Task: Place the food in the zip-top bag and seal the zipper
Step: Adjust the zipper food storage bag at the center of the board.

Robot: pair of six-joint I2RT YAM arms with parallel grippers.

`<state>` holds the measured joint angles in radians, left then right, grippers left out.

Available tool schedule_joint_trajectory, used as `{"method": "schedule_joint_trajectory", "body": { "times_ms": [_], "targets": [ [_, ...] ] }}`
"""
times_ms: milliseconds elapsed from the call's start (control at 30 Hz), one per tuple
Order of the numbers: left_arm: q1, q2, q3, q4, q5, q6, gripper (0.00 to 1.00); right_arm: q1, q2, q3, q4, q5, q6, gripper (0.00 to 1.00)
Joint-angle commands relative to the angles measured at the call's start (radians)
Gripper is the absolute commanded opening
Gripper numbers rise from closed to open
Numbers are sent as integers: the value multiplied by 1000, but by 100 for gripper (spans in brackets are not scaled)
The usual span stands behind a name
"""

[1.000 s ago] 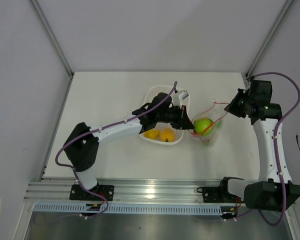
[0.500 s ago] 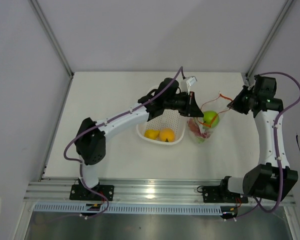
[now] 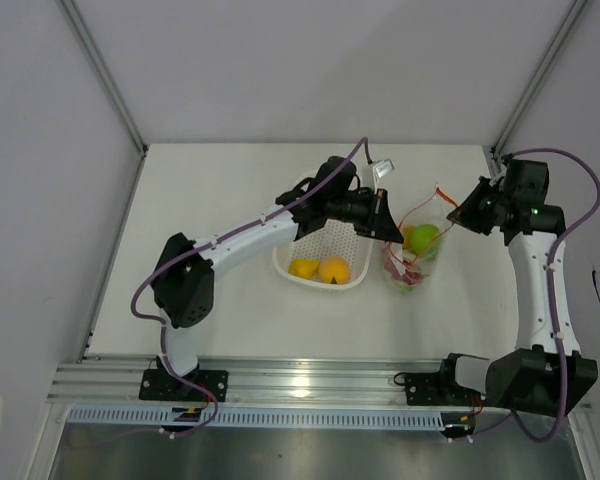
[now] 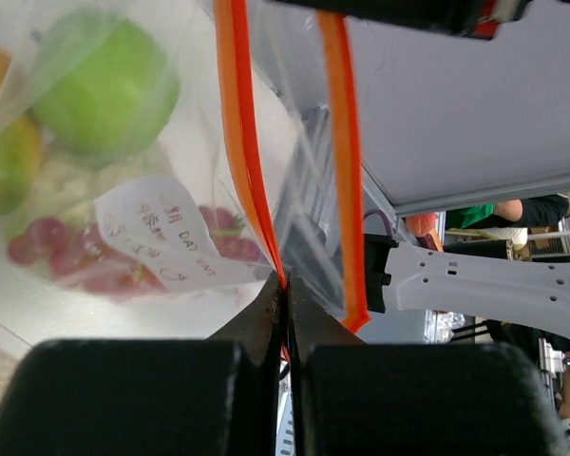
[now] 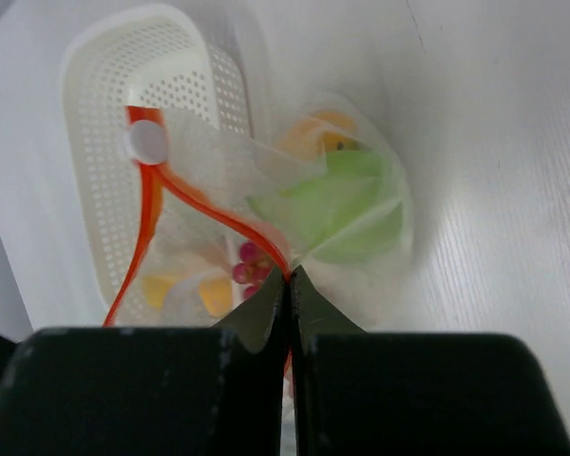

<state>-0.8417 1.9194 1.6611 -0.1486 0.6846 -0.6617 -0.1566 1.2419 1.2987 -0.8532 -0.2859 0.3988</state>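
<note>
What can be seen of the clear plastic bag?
The bag is thin, clear, crinkly plastic with an orange-red strip along its mouth, which gapes open, and a white handwritten label. It holds a green apple and red grapes. The left gripper and right gripper each pinch the strip, holding it up beside the basket.

The left claw (image 3: 389, 231) has swung farther back beside the basket (image 3: 342, 247), and the zip-top bag (image 3: 412, 264) now stands taller.

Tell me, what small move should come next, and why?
Probably open the left tool and go to the white basket: two yellow-orange fruits lie there, while the right tool also pinches the zipper, holding the zip-top bag.
</note>
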Motion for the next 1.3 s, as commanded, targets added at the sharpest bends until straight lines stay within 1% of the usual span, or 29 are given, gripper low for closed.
{"method": "schedule_joint_trajectory", "body": {
  "times_ms": [0, 133, 267, 367, 467, 500, 533, 600, 667, 700, 767, 800, 833, 900, 967, 1000, 1033, 1067, 1100, 1167, 1200, 1267],
  "targets": [
    [10, -71, 35, 24, 38, 17, 1, 6, -67, 100, -15, 25, -3, 0],
    [21, -11, -35, 29, 49, -13, 1, 11, -84, 28, 19, 45, -8, 0],
    [21, -16, -127, 75, 30, -21, 1, 11, -90, -88, 45, 51, -18, 0],
    [21, -26, -132, 72, 27, -3, 1, 11, -105, -119, 57, 50, -17, 0],
    [21, -30, -98, 14, 9, 39, 1, 11, -116, -116, 49, 50, -18, 0],
    [21, -37, -96, 3, -6, 51, 7, 11, -119, -111, 49, 50, -20, 0],
    [21, -45, -96, -12, -19, 62, 17, 11, -122, -110, 48, 44, -20, 0],
    [21, -86, -124, -19, -68, 92, 39, 11, -130, -111, 46, 37, -18, 0],
    [23, -124, -168, -2, -105, 117, 52, 14, -133, -114, 48, 33, -18, 0],
    [23, -161, -178, -2, -147, 125, 65, 14, -133, -118, 48, 31, -20, 0],
    [26, -198, -196, 3, -172, 146, 71, 17, -130, -121, 49, 30, -21, 0],
    [27, -236, -225, 13, -198, 151, 78, 17, -130, -122, 55, 30, -21, 0],
    [27, -259, -234, 21, -210, 161, 82, 17, -128, -119, 57, 30, -20, 0],
    [32, -299, -270, 30, -243, 168, 99, 20, -125, -115, 56, 27, -20, 0],
    [39, -359, -311, 34, -299, 175, 99, 22, -122, -113, 57, 28, -23, 0],
    [41, -376, -319, -3, -336, 175, 100, 23, -121, -111, 57, 31, -25, 0],
    [41, -401, -316, -35, -441, 178, 99, 26, -122, -113, 59, 33, -28, 0],
    [39, -405, -311, -84, -503, 174, 99, 29, -121, -113, 60, 33, -32, 0],
    [42, -405, -302, -180, -558, 168, 100, 35, -121, -113, 59, 37, -34, 0],
    [49, -379, -264, -248, -626, 175, 99, 40, -118, -111, 59, 40, -35, 0],
    [47, -369, -253, -308, -646, 168, 99, 43, -117, -110, 59, 39, -34, 0],
    [49, -341, -261, -344, -675, 162, 99, 48, -119, -108, 60, 36, -32, 0]
  ]
}}
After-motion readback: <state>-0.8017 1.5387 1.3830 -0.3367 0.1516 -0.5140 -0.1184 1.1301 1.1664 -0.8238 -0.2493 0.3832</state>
